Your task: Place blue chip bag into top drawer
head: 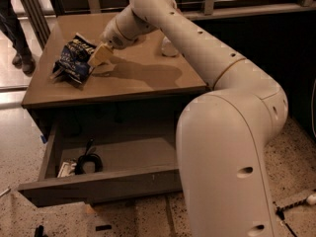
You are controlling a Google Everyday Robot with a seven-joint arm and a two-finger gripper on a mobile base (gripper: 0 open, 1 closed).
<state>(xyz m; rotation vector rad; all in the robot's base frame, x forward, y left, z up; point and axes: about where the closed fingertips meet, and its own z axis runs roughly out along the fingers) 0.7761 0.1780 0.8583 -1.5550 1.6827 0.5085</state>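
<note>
The blue chip bag (74,58), crinkled navy foil with white lettering, lies on the left part of the cabinet top (143,80). My gripper (98,57) hangs just above the cabinet top at the bag's right edge, its tan fingers (101,55) touching or nearly touching the bag. The top drawer (98,184) stands pulled open below the cabinet top, its flat front facing the camera.
A white plastic bottle (169,47) stands on the cabinet top behind my arm. A black coiled cable (88,162) and a small packet (65,169) lie in the drawer's left part. A person's legs (17,28) stand at the far left. My white arm fills the right foreground.
</note>
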